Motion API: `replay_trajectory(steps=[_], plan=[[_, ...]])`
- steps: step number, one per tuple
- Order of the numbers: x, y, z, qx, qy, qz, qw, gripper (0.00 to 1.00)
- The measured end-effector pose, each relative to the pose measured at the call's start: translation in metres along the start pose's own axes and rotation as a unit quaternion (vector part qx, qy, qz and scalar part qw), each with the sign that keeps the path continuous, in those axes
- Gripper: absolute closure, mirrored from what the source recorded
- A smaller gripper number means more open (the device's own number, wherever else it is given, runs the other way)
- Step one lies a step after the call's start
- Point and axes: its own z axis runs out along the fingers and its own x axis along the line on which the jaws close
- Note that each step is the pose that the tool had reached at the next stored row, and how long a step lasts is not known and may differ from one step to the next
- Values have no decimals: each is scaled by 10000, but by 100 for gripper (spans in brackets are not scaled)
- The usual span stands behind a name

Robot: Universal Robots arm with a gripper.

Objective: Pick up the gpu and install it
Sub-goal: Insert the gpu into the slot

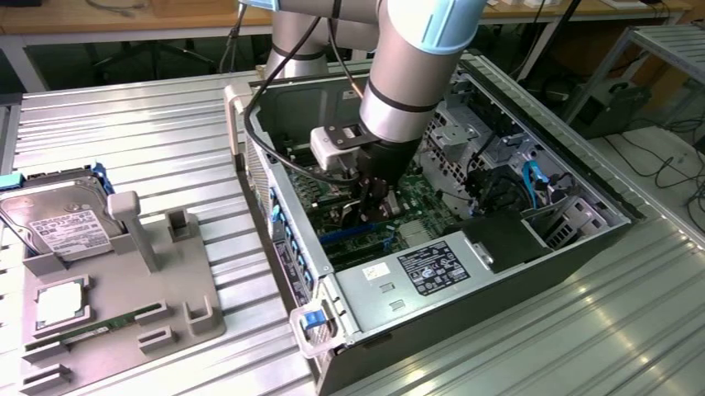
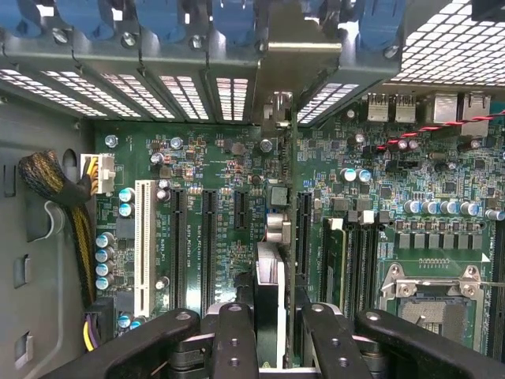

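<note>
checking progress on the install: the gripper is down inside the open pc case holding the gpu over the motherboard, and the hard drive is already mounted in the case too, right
Not quite. The hard drive lies on the grey fixture tray outside the case, as the exterior view shows. The rest holds: the gripper is inside the open pc case, holding the gpu edge-on over the motherboard.

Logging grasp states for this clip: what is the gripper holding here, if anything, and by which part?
The gripper holds the gpu, seen edge-on, clamped near its upper edge over the motherboard inside the computer case.
</note>
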Motion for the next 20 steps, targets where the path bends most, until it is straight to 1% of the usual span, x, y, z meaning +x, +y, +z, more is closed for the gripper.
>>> replay_trajectory(steps=[6, 7, 8, 9, 14, 17, 18, 20], plan=[[2, -2, 41, -36, -1, 1, 10000, 72], [2, -2, 50, -48, -1, 1, 10000, 72], [3, -3, 59, -79, -1, 2, 10000, 72], [3, -2, 58, -89, -1, 3, 10000, 72], [1, -2, 35, -113, -4, 4, 9999, 72], [1, -2, 34, -116, -4, 5, 9999, 72], [2, -4, 34, -125, -4, 4, 9999, 72], [2, -15, 34, -169, -4, 7, 9999, 72]])
